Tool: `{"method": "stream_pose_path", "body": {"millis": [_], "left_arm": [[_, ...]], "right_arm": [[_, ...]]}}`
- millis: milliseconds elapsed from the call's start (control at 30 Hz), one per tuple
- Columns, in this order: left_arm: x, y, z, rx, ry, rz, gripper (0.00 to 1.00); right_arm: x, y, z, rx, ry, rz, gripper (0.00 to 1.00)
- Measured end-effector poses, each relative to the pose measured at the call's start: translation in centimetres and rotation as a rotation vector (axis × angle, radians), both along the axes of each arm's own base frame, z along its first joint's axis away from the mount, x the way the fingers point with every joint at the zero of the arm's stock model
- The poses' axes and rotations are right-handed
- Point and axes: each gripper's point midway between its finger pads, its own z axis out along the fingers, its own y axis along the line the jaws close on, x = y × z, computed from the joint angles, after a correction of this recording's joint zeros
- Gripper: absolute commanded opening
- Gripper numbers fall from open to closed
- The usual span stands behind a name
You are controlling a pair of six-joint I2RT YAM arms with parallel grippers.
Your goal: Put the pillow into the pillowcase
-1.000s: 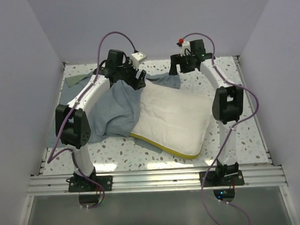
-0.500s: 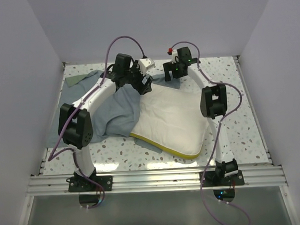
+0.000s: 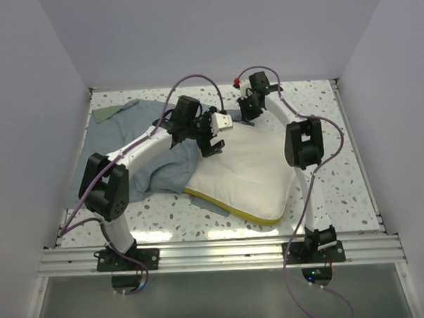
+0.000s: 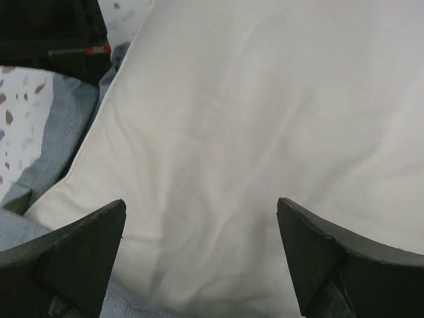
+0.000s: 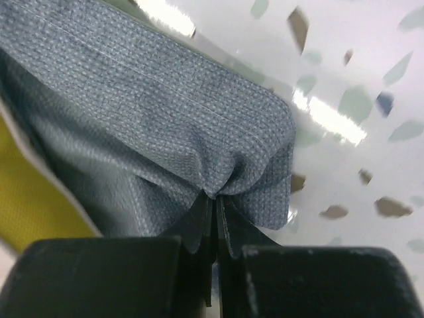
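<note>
Where right fingers (image 5: 240,233) pinch, pillowcase (image 5: 165,119) edge bunches.

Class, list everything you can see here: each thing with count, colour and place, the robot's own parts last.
pillow: one, cream-white with yellow edge, mid-table.
pillowcase: one, grey-blue, crumpled left of and behind the pillow.
table: one, white speckled, under both.
rail: one, silver, along the near edge.
walls: three, pale lilac, around the table.
arms: two, white with black joints, rising from the rail.
left gripper: one, black, open over the pillow.
right gripper: one, black, shut on a pillowcase fold.
</note>
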Motion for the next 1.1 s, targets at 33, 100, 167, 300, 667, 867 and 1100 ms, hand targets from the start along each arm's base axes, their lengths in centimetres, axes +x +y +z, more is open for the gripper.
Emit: {"method": "stream_pose_path", "body": {"millis": [33, 100, 167, 300, 667, 867, 1100], "left_arm": [[-0.5, -0.6, 0.1, 0.004, -0.019, -0.031, 1.00], [-2.0, -2.5, 0.5, 0.010, -0.074, -0.120, 1.00], [-3.6, -4.7, 0.7, 0.011, -0.130, -0.213, 1.00], [-6.1, -9.6, 0.6, 0.003, -0.211, -0.379, 1.00], [-8.7, -13.2, -6.9, 0.070, -0.152, -0.598, 0.44], [-6.9, -13.0, -8.2, 0.081, -0.101, -0.556, 0.00], [-4.8, -8.8, -6.4, 0.108, -0.070, -0.430, 0.00]], "right_arm": [[-1.1, -0.4, -0.1, 0.005, 0.032, 0.001, 0.00], [-3.6, -1.2, 0.1, 0.020, 0.095, 0.000, 0.00], [-5.7, -2.0, 0.4, 0.041, 0.150, -0.002, 0.00], [-9.6, -3.4, 1.9, 0.100, 0.236, -0.008, 0.00], [-17.6, -3.9, 1.3, 0.192, 0.414, -0.007, 0.00], [-19.2, -5.5, 1.5, 0.196, 0.421, -0.026, 0.00], [-20.9, -7.4, 0.6, 0.197, 0.440, -0.051, 0.00]]}}
